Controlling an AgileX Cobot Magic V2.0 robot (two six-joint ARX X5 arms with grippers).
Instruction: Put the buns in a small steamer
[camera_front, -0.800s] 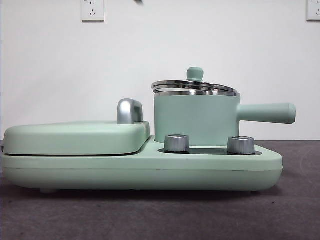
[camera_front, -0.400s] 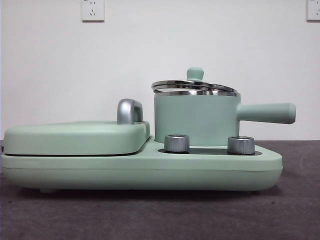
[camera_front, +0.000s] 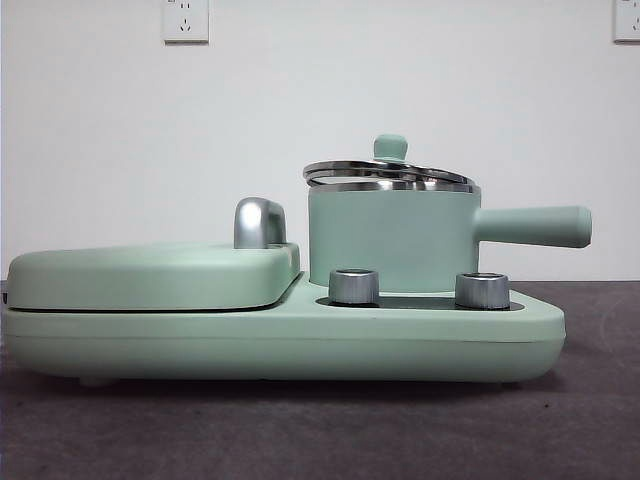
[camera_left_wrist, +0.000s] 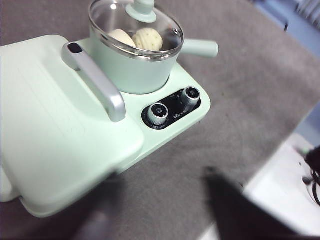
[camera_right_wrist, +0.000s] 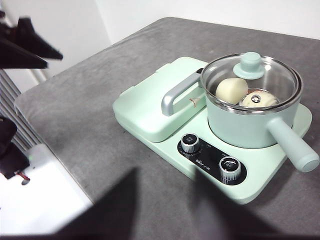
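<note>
Buns: smooth bun (camera_right_wrist: 231, 90) and ridged bun (camera_right_wrist: 258, 99) inside the lidded pot (camera_front: 390, 240).
Left gripper (camera_left_wrist: 165, 215): well back from the pot, parted, empty.
Right gripper (camera_right_wrist: 165, 210): likewise, parted, empty.

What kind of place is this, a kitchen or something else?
Probably a lab set up as a mock kitchen: a mint cooker with a lidded steamer stands alone on a grey table before a bare white wall.

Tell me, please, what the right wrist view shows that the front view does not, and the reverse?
Only the right wrist view shows the smooth bun and the ridged bun through the glass lid. Only the front view shows the wall sockets. Both show the small steamer, its side handle and the griddle cover.
</note>
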